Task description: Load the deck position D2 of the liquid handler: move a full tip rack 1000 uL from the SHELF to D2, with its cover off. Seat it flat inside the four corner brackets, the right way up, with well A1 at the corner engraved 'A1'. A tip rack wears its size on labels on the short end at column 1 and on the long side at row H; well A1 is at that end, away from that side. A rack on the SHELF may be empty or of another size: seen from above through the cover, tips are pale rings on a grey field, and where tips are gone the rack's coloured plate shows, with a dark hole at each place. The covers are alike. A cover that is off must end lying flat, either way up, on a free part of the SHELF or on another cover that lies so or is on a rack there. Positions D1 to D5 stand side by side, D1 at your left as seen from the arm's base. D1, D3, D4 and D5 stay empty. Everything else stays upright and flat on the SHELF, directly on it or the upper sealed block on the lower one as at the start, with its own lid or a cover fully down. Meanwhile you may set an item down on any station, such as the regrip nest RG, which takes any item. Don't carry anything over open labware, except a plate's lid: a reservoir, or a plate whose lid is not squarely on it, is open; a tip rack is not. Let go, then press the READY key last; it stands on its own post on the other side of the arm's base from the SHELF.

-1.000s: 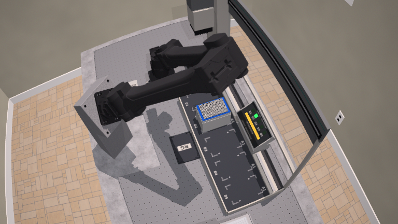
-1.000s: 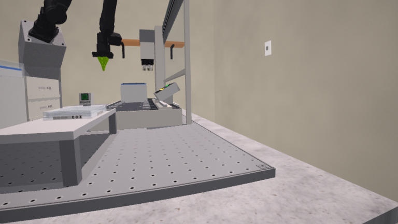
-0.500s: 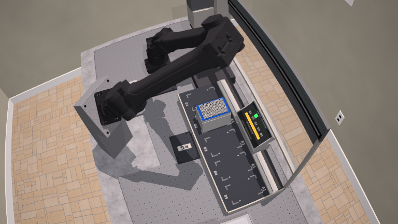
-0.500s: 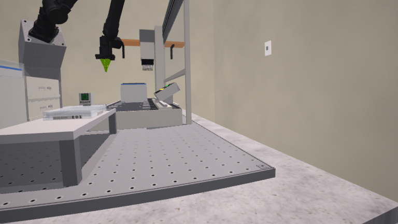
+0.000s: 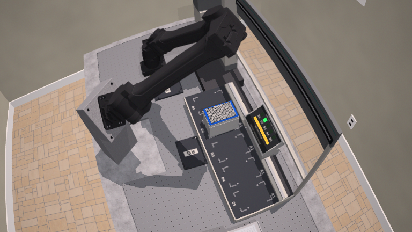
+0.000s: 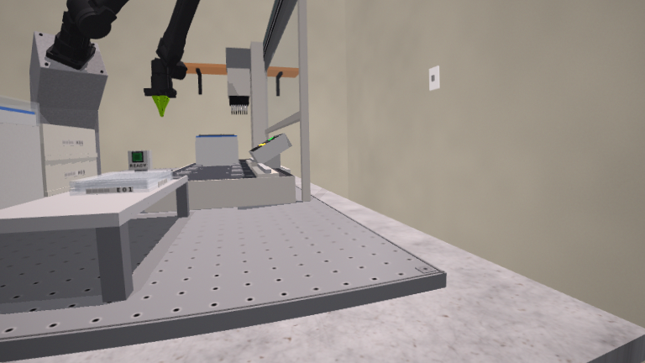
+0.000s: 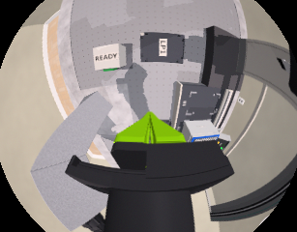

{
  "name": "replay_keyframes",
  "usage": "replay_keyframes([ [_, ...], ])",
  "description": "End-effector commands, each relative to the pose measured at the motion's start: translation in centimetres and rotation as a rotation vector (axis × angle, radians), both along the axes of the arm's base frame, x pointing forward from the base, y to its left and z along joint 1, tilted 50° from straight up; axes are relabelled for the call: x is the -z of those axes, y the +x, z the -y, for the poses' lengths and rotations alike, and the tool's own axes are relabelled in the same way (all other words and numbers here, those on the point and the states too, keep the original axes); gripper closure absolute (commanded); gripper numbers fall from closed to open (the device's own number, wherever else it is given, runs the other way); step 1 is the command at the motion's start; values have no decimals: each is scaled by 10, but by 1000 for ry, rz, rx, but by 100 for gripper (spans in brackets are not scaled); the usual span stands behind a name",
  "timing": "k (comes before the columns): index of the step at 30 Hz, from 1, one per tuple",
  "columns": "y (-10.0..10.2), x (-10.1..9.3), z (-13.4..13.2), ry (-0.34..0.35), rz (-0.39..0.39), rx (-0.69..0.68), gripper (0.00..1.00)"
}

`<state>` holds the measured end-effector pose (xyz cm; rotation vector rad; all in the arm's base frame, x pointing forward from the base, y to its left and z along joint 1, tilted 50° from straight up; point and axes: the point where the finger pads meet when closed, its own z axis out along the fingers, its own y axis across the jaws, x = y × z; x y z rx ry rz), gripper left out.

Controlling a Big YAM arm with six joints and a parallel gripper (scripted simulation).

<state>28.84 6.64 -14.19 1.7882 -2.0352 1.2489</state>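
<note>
Grey wedge-shaped arm pedestal (image 5: 90, 117): far left of the top view, carrying the foot of the black six-joint arm (image 5: 170, 68); the arm reaches up and over toward the gantry column, then folds back
Gripper with green pointed fingers (image 6: 161, 106): hangs high in the air in the exterior view, tip downward, fingers pressed together to a single point with nothing between them; hidden under the arm in the top view
Square grey READY key with green face (image 6: 138, 158): on its own post, below the gripper and lower in the exterior view, apart from it; in the wrist view it lies upper left of the fingers
Black square regrip nest marked RG (image 5: 190, 152): on the perforated grey bench plate (image 5: 170, 198), just left of the deck
Long dark deck with white corner brackets (image 5: 243, 168): runs from upper left to lower right in the top view
Grey tip rack with blue-rimmed top (image 5: 220, 117): stands upright on the deck at the second bracket set from the top of that view, cover off, pale rings filling the whole grey field; long axis lies across the deck's length, short ends toward the nest side and the display side; labels too small to read
Slanted dark display panel with yellow bar and green light (image 5: 263, 130): just right of the rack
Flat clear plate marked E01 (image 6: 121, 181): lies on the pale shelf table (image 6: 61, 212), at the left of the exterior view
</note>
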Motion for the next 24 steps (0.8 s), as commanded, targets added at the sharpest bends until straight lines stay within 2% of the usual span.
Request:
replay_keyframes([
  [1,-9,5,-1,11,16,8,100],
  [2,-12,7,6,9,18,28,100],
  [3,-18,10,1,11,16,8,100],
  [16,-76,38,9,9,14,10,100],
  [18,-76,38,9,9,14,10,100],
  [24,-103,49,13,0,9,11,100],
])
